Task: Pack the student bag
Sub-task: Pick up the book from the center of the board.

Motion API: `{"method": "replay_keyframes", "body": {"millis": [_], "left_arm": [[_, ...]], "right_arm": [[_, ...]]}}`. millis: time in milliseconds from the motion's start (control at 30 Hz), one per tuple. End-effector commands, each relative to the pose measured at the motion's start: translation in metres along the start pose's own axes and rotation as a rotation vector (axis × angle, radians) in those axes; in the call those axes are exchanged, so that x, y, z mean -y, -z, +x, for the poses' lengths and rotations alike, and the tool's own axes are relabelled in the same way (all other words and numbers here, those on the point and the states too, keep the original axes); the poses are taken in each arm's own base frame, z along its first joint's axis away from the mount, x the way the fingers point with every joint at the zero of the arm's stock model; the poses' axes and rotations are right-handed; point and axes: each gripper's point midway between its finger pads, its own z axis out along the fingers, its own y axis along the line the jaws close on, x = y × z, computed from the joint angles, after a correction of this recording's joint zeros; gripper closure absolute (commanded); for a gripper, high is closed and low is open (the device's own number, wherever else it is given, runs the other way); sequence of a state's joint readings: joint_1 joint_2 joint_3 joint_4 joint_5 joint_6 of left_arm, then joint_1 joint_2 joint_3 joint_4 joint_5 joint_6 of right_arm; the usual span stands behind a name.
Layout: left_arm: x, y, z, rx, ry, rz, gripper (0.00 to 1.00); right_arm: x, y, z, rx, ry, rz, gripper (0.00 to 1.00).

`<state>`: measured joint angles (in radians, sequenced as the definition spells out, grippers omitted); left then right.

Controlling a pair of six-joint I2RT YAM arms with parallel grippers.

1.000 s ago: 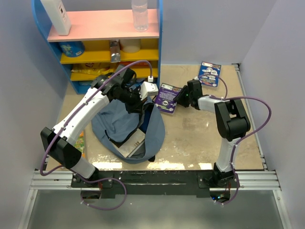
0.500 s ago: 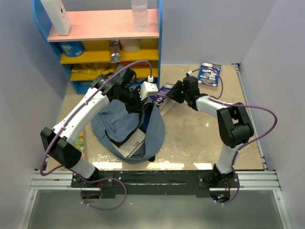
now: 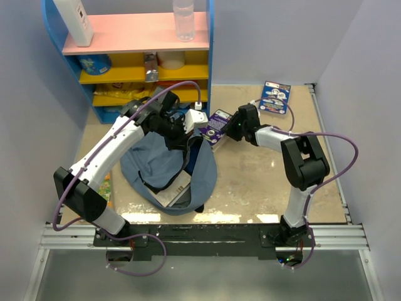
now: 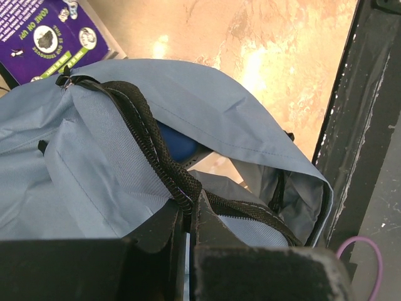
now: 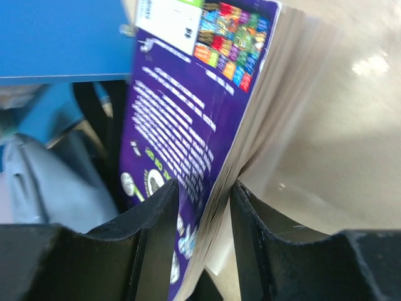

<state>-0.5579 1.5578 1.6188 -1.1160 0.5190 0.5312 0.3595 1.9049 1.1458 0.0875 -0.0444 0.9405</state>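
Note:
The slate-blue student bag (image 3: 164, 164) lies open on the table left of centre. My left gripper (image 3: 181, 135) is shut on its black zipper edge (image 4: 164, 164) and holds the flap up; the left wrist view shows the jaws (image 4: 187, 216) pinching the zipper tape. A dark blue item (image 4: 176, 142) sits inside the bag. My right gripper (image 3: 232, 130) is part open around a purple book (image 3: 215, 125), which is tilted at the bag's upper right rim. In the right wrist view the book (image 5: 194, 106) stands between my fingers (image 5: 203, 199), with bag fabric (image 5: 56, 182) at left.
A second book (image 3: 276, 96) lies at the back right. A blue, pink and yellow shelf (image 3: 141, 44) with bottles and packets stands behind the bag. A white plug (image 3: 193, 117) hangs by the left wrist. A paper booklet (image 3: 176, 192) shows in the bag's mouth.
My right gripper has tipped the purple book up from flat on the table beside the bag's rim. The left gripper has kept its hold.

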Motion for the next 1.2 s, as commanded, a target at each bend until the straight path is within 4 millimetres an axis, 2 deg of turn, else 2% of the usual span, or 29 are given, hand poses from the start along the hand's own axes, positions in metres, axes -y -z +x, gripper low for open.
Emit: {"method": "replay_keyframes", "body": {"millis": [0,233,433,533,567,733,833,1067,1167], "left_arm": [[0.004,0.009,-0.003,0.027,-0.052,-0.021,1.00],[0.005,0.009,-0.005,0.034,-0.049,-0.012,1.00],[0.005,0.010,-0.005,0.034,-0.049,-0.015,1.00],[0.006,0.011,-0.004,0.032,-0.049,-0.016,1.00],[0.006,0.011,-0.004,0.032,-0.047,-0.014,1.00],[0.007,0.009,-0.001,0.026,-0.046,-0.012,1.00],[0.007,0.007,-0.001,0.026,-0.040,-0.003,1.00],[0.008,0.005,0.000,0.026,-0.037,0.006,1.00],[0.007,0.005,0.001,0.024,-0.037,0.002,1.00]], "right_arm": [[0.000,0.006,-0.011,0.060,-0.051,0.047,0.58],[0.008,0.008,-0.001,0.034,-0.082,0.065,0.59],[0.008,-0.009,0.005,0.033,-0.101,0.019,0.65],[0.002,-0.011,0.002,0.051,-0.111,-0.012,0.67],[-0.005,-0.011,-0.003,0.069,-0.114,-0.042,0.68],[-0.033,0.010,-0.025,0.145,-0.101,-0.121,0.66],[-0.038,0.014,-0.032,0.159,-0.074,-0.111,0.63],[-0.040,0.013,-0.030,0.149,-0.070,-0.120,0.61],[-0.049,0.021,-0.036,0.168,-0.065,-0.138,0.60]]}}
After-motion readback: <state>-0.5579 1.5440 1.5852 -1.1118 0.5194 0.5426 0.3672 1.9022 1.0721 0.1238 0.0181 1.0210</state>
